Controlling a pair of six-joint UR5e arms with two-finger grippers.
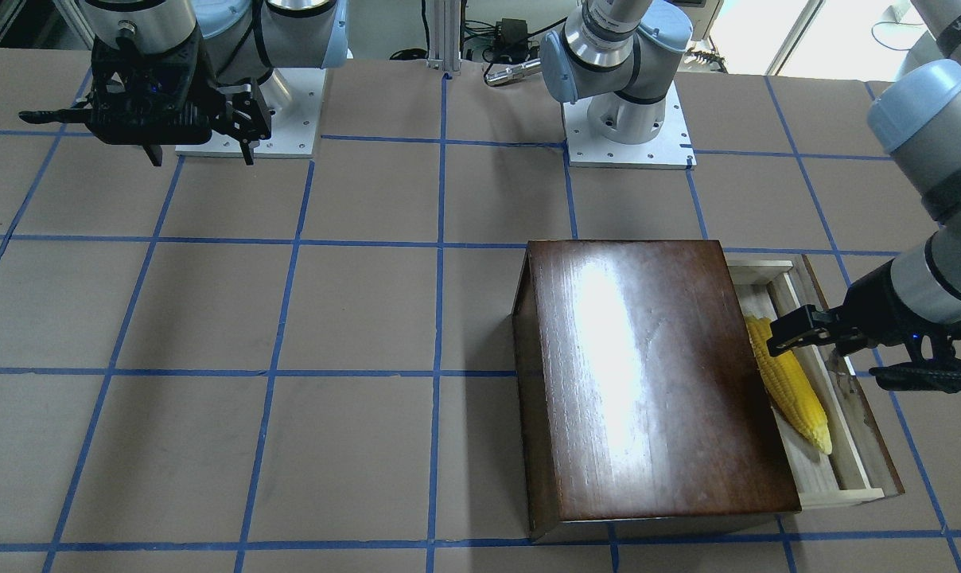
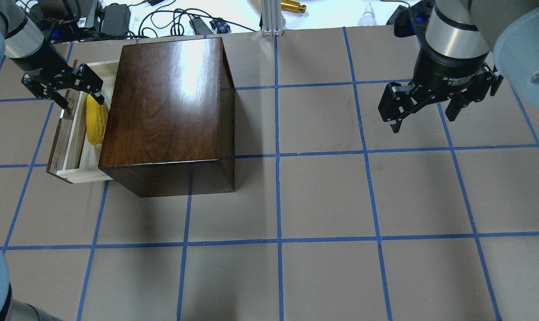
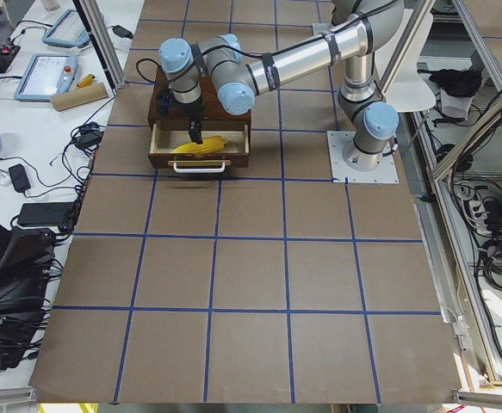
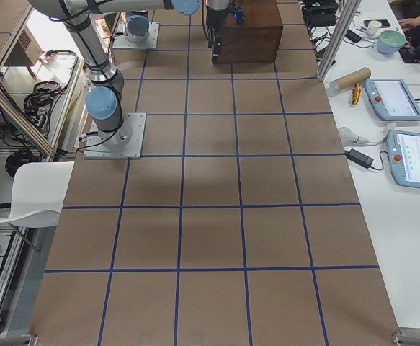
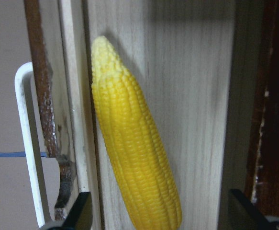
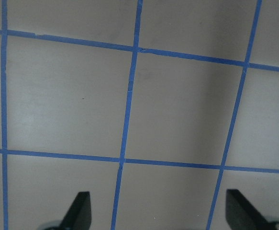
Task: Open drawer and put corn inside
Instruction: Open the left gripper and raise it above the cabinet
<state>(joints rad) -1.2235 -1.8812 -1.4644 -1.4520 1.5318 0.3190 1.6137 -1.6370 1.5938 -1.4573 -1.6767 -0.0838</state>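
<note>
The drawer [image 2: 68, 142] is pulled out of the dark-brown box [image 2: 167, 98] on the table's left side, and its pale wood tray shows. The corn [image 2: 95, 125] lies flat in the tray next to the box. It also shows in the front view [image 1: 791, 390] and the left wrist view [image 5: 134, 148]. My left gripper [image 2: 83, 102] is open above the corn's thick end, its fingers either side and apart from it. It also shows in the front view [image 1: 830, 360]. My right gripper [image 2: 423, 124] is open and empty, high over bare table [image 6: 177, 120].
The drawer's white handle [image 5: 27, 143] sits on its dark front panel [image 1: 878, 430]. The two arm bases [image 1: 628, 135] stand at the robot's side of the table. Benches with tablets [image 4: 393, 97] and cables flank the table ends.
</note>
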